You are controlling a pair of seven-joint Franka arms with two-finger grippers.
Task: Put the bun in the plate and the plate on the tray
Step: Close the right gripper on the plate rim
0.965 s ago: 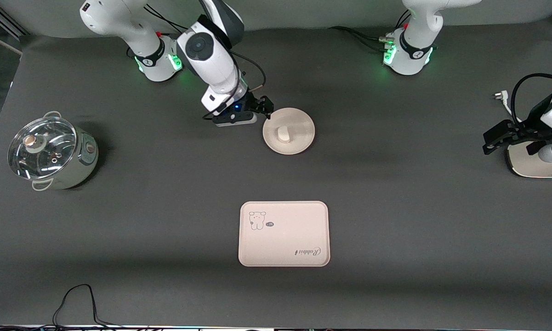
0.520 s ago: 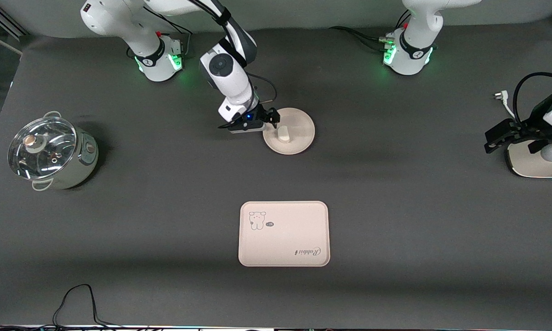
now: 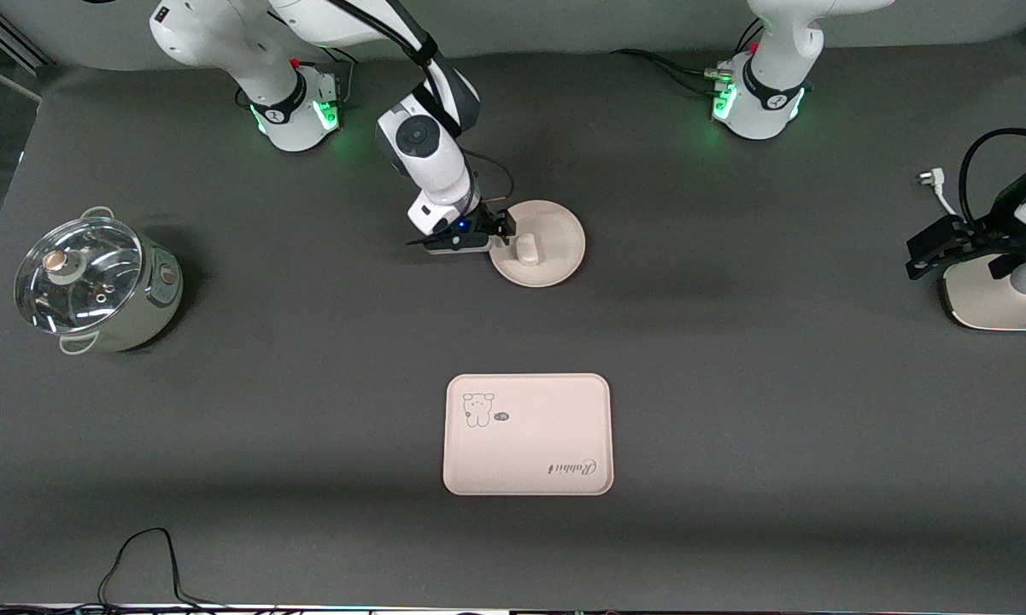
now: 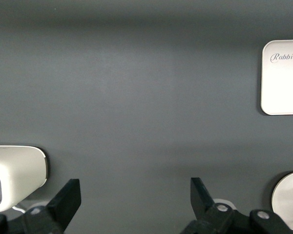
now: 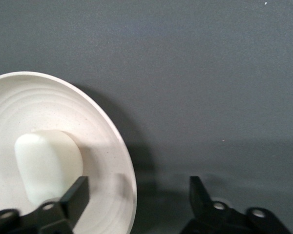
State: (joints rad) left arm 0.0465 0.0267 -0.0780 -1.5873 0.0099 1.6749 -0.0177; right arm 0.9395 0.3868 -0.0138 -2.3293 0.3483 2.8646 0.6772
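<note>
Roughly, biggest first:
tray [image 3: 528, 434]: matte cream rectangle, rounded corners, nearest the front camera; left wrist view shows two corners.
plate [image 3: 555, 260]: round, ridged, on table.
right gripper [image 3: 506, 231]: fingers apart, straddling plate rim (right wrist view).
left gripper [image 3: 931, 253]: open, waiting.
bun [image 3: 527, 248]: smooth lump on plate.

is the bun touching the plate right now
Touching. In the right wrist view the bun sits directly on the plate, with no gap under it; the front view also shows it inside the rim.
</note>
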